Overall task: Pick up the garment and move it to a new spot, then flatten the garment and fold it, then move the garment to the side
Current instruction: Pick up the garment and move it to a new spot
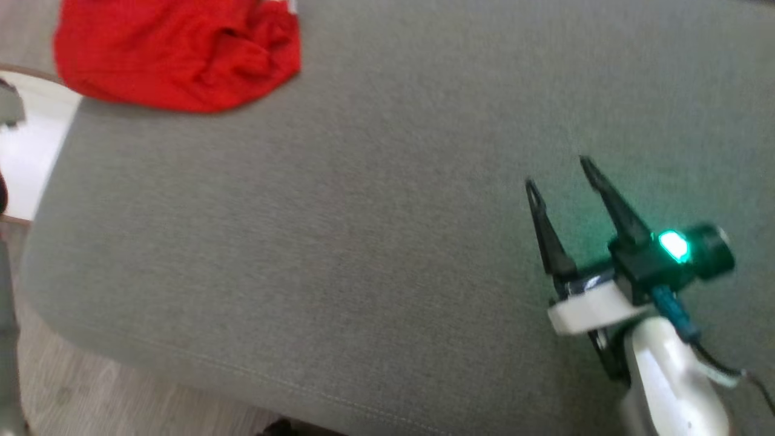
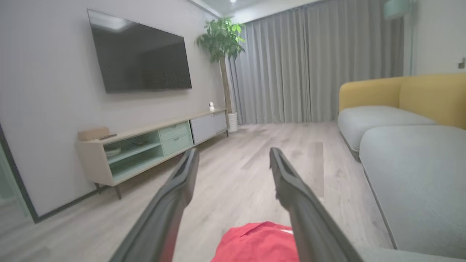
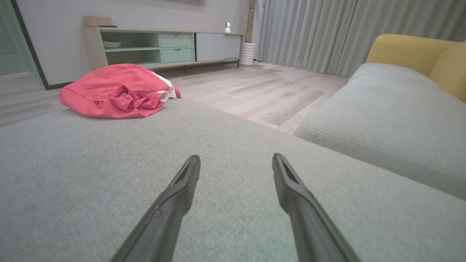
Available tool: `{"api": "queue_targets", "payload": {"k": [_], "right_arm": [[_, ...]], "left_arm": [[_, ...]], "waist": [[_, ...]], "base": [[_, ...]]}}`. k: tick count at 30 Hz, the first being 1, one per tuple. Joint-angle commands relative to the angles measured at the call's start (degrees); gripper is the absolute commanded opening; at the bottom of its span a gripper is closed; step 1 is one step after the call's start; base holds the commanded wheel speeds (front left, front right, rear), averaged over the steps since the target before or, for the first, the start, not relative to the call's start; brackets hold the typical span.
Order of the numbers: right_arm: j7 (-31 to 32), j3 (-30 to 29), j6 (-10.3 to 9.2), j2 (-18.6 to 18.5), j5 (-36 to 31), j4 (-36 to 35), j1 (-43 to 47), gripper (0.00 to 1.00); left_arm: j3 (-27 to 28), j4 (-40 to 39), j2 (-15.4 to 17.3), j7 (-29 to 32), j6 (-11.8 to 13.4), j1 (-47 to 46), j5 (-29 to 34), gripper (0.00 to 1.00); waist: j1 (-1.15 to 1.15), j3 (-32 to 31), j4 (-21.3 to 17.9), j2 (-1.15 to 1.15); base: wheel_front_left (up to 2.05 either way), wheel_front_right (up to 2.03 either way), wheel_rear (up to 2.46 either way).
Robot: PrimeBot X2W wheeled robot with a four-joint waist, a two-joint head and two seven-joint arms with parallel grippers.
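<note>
A broad grey upholstered seat (image 1: pixel 339 242) takes up most of the head view, its rounded front edge and stitched seam running along the bottom above pale wooden floor (image 2: pixel 236 163). In the room beyond, seen from the wrist cameras, floor-length grey curtains (image 2: pixel 309 65) cover the far wall, a sofa with a yellow backrest (image 2: pixel 418 94) lines one side, and a dark television (image 2: pixel 140 58) hangs above a long low cabinet (image 2: pixel 145 149) with pale green shelves and drawers. A tall potted plant (image 2: pixel 222 36) stands at the cabinet's far end.

The red garment (image 1: pixel 175 54) lies crumpled in a loose heap at the seat's far left corner (a sliver of white fabric shows at its edge), partly spilling over the rim and well apart from the robot's right arm.

The right gripper (image 1: pixel 558 172) hovers low over bare upholstery toward the seat's right side, its two dark fingers spread wide and holding nothing, a green light glowing on the wrist behind them. The left gripper (image 2: pixel 233 152), seen from its own wrist camera, points out across the room with its fingers likewise spread wide and empty, the red cloth visible below and between them at the frame's bottom edge.

A small white device (image 2: pixel 211 106) sits on the cabinet top near the plant
</note>
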Motion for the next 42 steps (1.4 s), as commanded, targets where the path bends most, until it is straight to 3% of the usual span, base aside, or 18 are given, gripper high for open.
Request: {"api": "queue_targets", "payload": {"k": [1,8,16,22,27,28,29,31,42], "right_arm": [[0.29,1.63,-0.04,-0.11,-0.59,-2.44,-2.11,1.0],[3.16,1.7,-0.04,-0.11,-3.94,-6.98,-5.33,1.0],[6.15,-0.78,-0.04,-0.29,-6.57,-13.16,-4.63,1.0],[7.03,-1.53,-0.04,-0.88,-6.95,-15.48,-3.41,1.0],[7.32,-1.61,-0.04,-0.82,-6.86,-16.75,-3.19,1.0],[7.27,-1.73,-0.04,-0.81,-6.85,-16.81,-3.2,1.0],[7.2,-1.83,-0.04,-0.79,-6.83,-16.78,-3.21,1.0],[7.02,-2.0,-0.04,-0.73,-6.71,-16.6,-3.34,1.0],[3.87,-2.74,-0.04,-0.25,-4.82,-12.31,-4.36,1.0]], "left_arm": [[2.33,-0.28,2.59,0.82,-0.29,-2.66,-0.93,1.0],[-0.89,17.2,0.31,5.9,-3.58,-11.0,-4.59,1.0],[-6.84,28.77,-2.18,7.06,-6.75,-15.16,-6.07,1.0],[-10.12,34.96,-1.52,7.37,-7.06,-17.19,-6.0,1.0],[-10.11,42.18,-1.26,8.15,-4.73,-19.27,-5.77,1.0],[-10.14,43.2,-1.33,8.39,-4.42,-19.57,-5.79,0.76],[-10.28,44.2,-1.41,8.82,-4.4,-19.77,-5.83,0.43],[-10.44,45.9,-1.56,9.55,-4.6,-20.06,-6.14,0.0],[-11.36,47.76,1.86,4.91,-5.59,-22.71,-5.4,0.0]], "waist": [[-0.01,4.25,-2.49,0.0],[-0.01,10.48,-4.14,0.0],[-0.01,14.61,-5.12,0.0],[-0.01,16.6,-6.1,0.0],[-0.01,17.99,-7.13,0.0],[-0.01,18.09,-7.19,0.0],[-0.01,18.15,-7.26,0.0],[-0.01,18.14,-7.44,0.0],[-0.01,11.97,-8.08,0.0]], "base": [[0.0,0.0,0.0],[0.0,0.0,0.0],[0.0,0.0,0.0],[0.0,0.0,0.0],[0.0,0.0,0.0],[0.0,0.0,0.0],[0.0,0.0,0.0],[0.0,0.0,0.0],[0.0,0.0,0.0]]}}
